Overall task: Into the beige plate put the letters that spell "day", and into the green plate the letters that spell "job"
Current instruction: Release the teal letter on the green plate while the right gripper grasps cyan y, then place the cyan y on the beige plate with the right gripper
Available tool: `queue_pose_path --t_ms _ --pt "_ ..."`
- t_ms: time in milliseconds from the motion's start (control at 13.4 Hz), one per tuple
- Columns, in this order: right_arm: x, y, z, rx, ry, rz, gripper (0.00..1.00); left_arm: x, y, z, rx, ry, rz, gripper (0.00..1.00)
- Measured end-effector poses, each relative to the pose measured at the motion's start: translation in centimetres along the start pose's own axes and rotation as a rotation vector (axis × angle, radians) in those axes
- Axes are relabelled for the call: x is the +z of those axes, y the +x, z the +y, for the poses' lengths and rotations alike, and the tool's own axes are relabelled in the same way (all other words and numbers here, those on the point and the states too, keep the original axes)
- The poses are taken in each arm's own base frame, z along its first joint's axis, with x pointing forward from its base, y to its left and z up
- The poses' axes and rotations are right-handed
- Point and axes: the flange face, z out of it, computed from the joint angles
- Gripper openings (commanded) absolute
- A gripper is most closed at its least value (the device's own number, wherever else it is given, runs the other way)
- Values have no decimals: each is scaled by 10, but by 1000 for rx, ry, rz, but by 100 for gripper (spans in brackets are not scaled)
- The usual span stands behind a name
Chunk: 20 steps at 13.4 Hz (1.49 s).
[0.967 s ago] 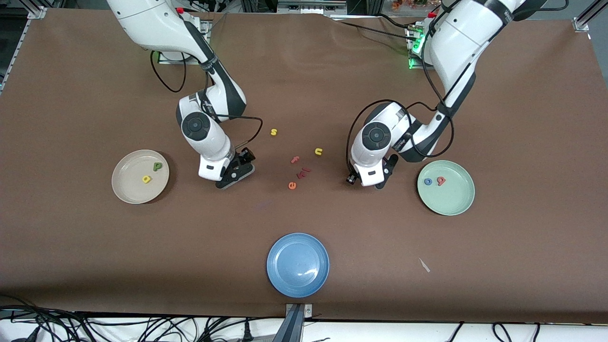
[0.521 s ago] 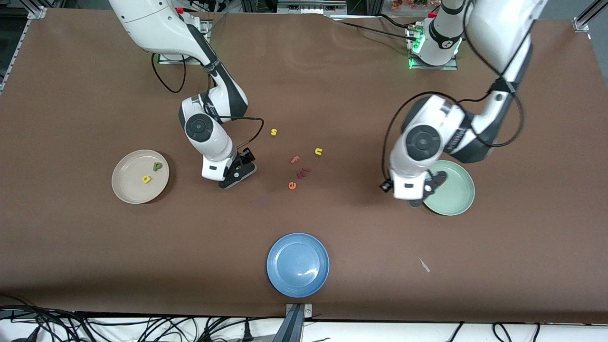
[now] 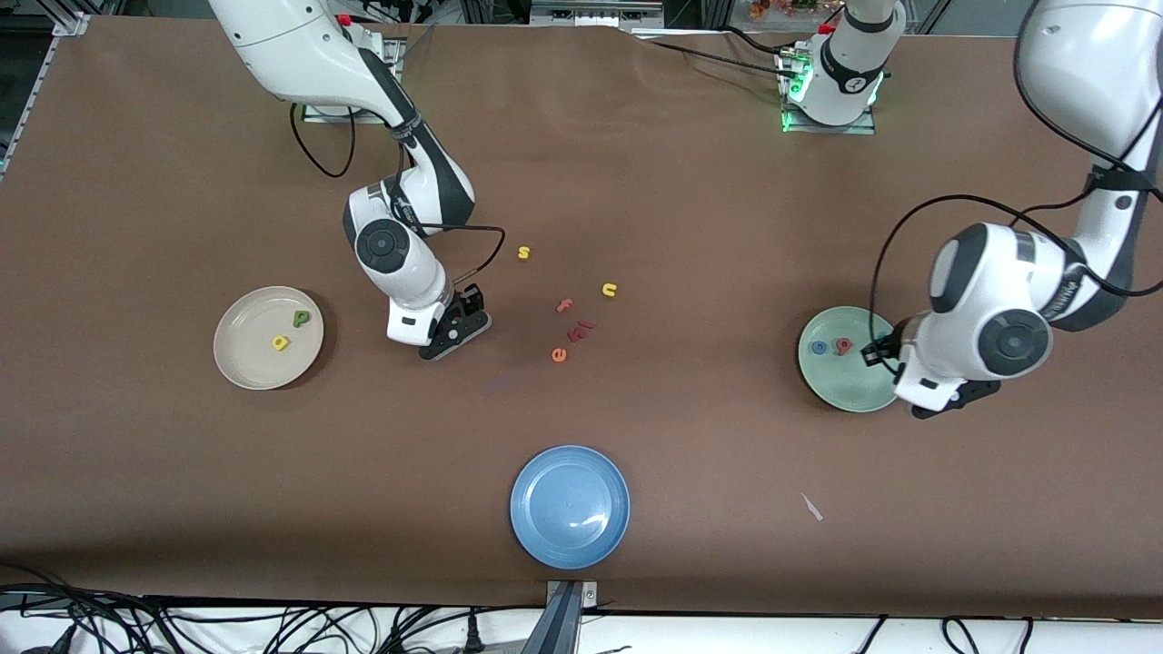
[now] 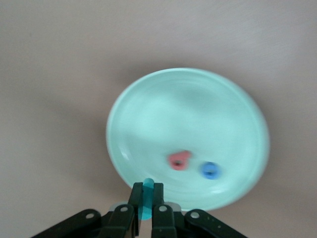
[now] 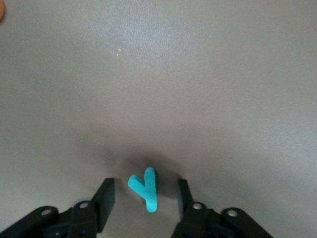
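The left gripper (image 4: 146,208), pinching the teal foam "j" (image 4: 147,198), hangs over the glossy green plate's (image 3: 863,391) rim. The right gripper (image 5: 144,201) brackets the teal "y" (image 5: 145,187) on brown cloth, fingers apart, untouching.

Left gripper (image 4: 146,206) at bottom centre of the frame, fingers (image 4: 133,198) clamped on a teal letter (image 4: 147,197), only a thin sliver visible. Green plate (image 4: 143,99) fills the middle of the frame on the brown table (image 4: 49,74). Inside it, lower centre: red-pink letter (image 4: 179,160), blue ring "o" (image 4: 210,170) just beside, not touching.
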Motion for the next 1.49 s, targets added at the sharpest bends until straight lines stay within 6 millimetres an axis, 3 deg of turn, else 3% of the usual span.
queue_pose_path --t_ms 149,223,298,372,595,744,893,1041,1190,1339,1488 --pt "1 0 -1 -2 0 -1 49 39 13 -12 20 -12 -54 2" --pt "1 0 0 -2 -1 -1 45 54 16 -11 22 -19 -67 17" --pt "1 0 0 -2 -1 0 41 64 18 -8 25 -23 -76 50" --pt "0 0 0 -2 -2 1 36 68 19 -6 28 -26 -80 99" --pt "-1 1 0 -3 -2 2 24 59 24 -10 34 -37 -62 100" --pt "-1 1 0 -2 -3 2 20 21 29 -11 32 -59 2 100" --pt "-1 1 0 -2 -3 1 13 -47 23 -14 29 -70 71 100" --pt "-1 1 0 -2 -3 1 8 -119 5 -21 32 -57 92 100" --pt "-1 1 -1 -3 0 -10 6 -177 -10 -32 51 -60 119 100" --pt "-4 4 -3 -3 10 -57 2 -211 -17 -45 85 -66 136 100" --pt "-17 11 4 14 11 -82 2 -229 -21 -49 118 -74 156 100"
